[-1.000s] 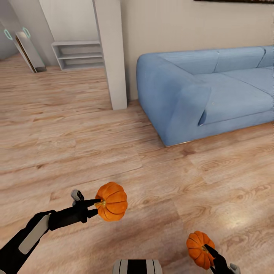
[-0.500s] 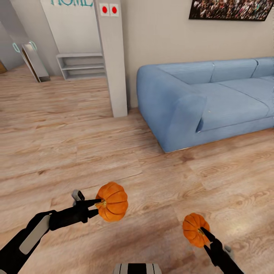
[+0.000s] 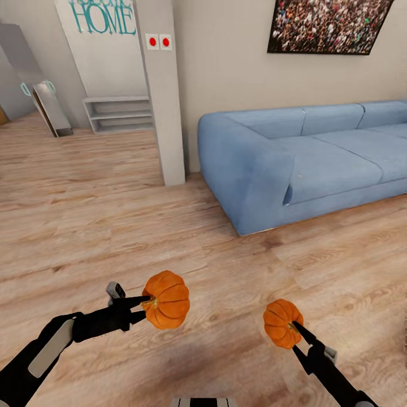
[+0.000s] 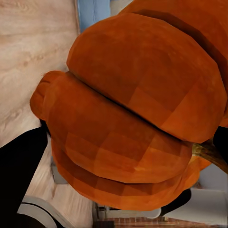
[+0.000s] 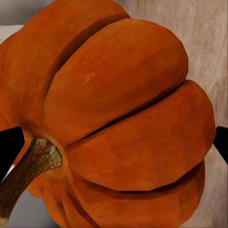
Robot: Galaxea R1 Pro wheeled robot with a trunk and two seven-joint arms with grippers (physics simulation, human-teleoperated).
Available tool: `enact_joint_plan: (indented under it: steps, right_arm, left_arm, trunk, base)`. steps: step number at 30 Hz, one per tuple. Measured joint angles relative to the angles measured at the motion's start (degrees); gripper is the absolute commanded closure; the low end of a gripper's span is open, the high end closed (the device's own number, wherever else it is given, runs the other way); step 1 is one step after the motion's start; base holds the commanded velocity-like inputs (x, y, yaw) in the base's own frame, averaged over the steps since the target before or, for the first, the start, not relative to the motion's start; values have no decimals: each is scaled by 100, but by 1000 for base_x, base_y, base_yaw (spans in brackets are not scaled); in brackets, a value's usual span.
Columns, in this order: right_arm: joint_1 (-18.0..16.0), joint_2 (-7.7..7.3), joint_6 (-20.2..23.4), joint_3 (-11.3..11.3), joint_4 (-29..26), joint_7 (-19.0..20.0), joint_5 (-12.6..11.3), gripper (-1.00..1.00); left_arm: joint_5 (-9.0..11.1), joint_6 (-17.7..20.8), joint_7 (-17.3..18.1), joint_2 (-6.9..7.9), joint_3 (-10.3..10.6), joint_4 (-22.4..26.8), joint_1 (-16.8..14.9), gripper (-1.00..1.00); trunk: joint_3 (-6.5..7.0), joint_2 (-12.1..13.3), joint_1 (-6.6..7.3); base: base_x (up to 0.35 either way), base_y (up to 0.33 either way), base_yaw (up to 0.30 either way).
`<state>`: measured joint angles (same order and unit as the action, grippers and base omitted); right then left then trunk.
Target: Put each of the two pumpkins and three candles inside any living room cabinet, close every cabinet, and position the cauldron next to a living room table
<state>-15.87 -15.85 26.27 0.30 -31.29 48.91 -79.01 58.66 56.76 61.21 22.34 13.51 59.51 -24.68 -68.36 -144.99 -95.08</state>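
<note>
Home living room: blue sofa (image 3: pixel 294 158), wood floor (image 3: pixel 113 226), "HOME" wall lettering (image 3: pixel 103 17).

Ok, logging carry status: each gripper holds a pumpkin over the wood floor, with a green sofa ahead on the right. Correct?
One slip: the sofa is blue, not green, as the head view shows. The rest holds: the left gripper and right gripper each hold a pumpkin above the wood floor.

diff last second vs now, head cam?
The head camera tilted up: the wall picture and HOME lettering have come into view. The right end effector rose and moved inward with its pumpkin. The left end effector kept its pumpkin in place. Both grips stayed shut; nothing was released. The sofa itself did not move.
</note>
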Motion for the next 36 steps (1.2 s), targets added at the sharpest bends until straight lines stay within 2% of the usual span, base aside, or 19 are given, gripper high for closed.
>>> enact_joint_plan:
  steps: [11,36]
  right_arm:
    - [0,-5,-4,-15,36,-43,25,100]
    - [1,4,-25,-17,60,-42,39,100]
  left_arm:
    - [-51,12,-12,18,-10,24,0,100]
    - [-50,-19,-7,26,-15,-2,2,100]
  trunk:
    - [297,15,27]
    - [950,49,89]
  base:
    - [-21,6,-226]
    - [-330,5,-256]
